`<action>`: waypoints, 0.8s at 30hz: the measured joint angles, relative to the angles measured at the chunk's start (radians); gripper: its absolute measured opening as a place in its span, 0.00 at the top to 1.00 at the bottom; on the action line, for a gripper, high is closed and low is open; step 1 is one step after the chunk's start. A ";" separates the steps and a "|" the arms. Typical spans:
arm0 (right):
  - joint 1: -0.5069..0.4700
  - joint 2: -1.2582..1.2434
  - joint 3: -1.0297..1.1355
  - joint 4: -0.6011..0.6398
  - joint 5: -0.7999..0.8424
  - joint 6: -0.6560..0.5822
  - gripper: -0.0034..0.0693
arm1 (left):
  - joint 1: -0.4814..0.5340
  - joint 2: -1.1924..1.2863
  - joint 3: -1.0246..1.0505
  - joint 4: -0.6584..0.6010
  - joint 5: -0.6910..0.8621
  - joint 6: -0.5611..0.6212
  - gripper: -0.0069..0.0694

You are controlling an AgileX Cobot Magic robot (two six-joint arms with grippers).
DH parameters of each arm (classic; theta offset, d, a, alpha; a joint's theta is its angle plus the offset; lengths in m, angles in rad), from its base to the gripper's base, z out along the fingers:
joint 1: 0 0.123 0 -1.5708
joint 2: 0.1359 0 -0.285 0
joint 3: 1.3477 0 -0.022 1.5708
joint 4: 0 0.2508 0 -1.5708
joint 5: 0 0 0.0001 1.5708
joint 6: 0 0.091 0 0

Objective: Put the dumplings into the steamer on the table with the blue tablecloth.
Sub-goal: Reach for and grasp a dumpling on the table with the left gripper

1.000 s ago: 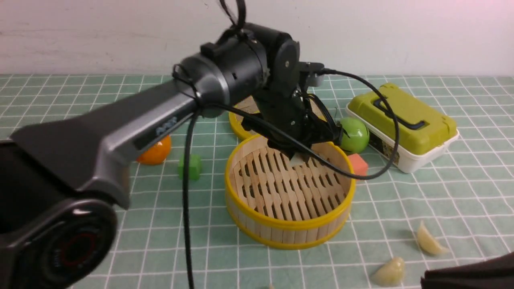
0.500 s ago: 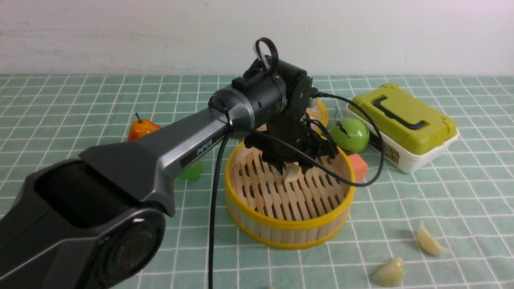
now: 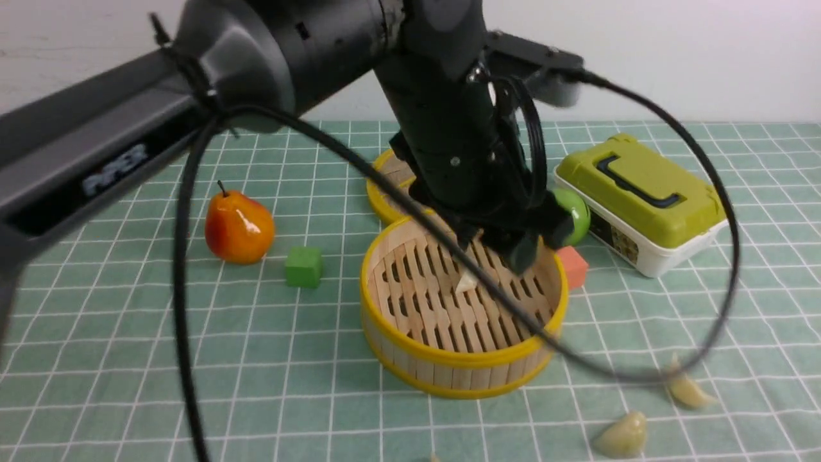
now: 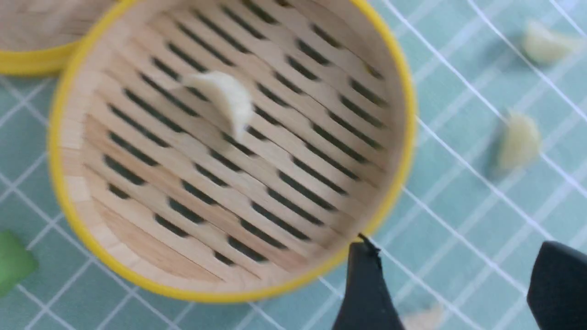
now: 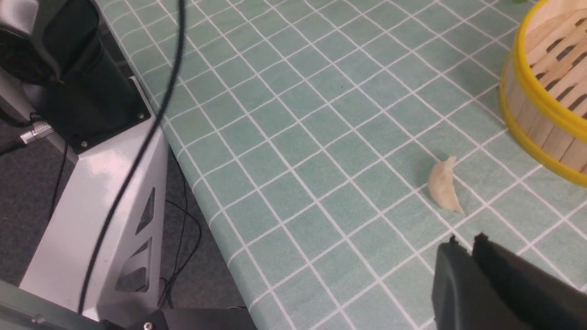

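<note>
One dumpling (image 3: 466, 281) lies inside the steamer (image 3: 449, 375). The left gripper (image 3: 507, 250) hangs over the steamer, its fingers (image 4: 367, 293) spread wide and empty. Two more dumplings (image 3: 687, 390) lie on the tablecloth (image 3: 128, 359), near and right of the steamer. The right gripper (image 5: 467, 240) has its fingers pressed together, high above the table, away from a fourth dumpling (image 5: 444, 187).

Left claw (image 4: 458, 256) spread wide, pointing down; right claw (image 5: 467, 244) pinched closed

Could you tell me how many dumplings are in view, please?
4. One dumpling lies in the steamer; two lie on the tablecloth to its right; one nearer the robot.
</note>
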 joint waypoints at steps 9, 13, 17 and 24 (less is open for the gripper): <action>0.000 0.000 -0.017 -0.022 -0.006 0.049 0.87 | -0.149 -0.115 0.486 -0.009 -0.025 0.417 0.32; 0.000 0.000 -0.018 -0.022 -0.006 0.052 0.87 | -0.148 -0.072 0.565 0.033 -0.144 0.447 0.32; 0.000 0.000 -0.018 -0.022 -0.006 0.053 0.86 | -0.148 -0.035 0.571 0.089 -0.218 0.450 0.32; 0.000 0.000 -0.018 -0.026 -0.006 0.057 0.85 | -0.147 0.041 0.571 0.119 -0.341 0.458 0.32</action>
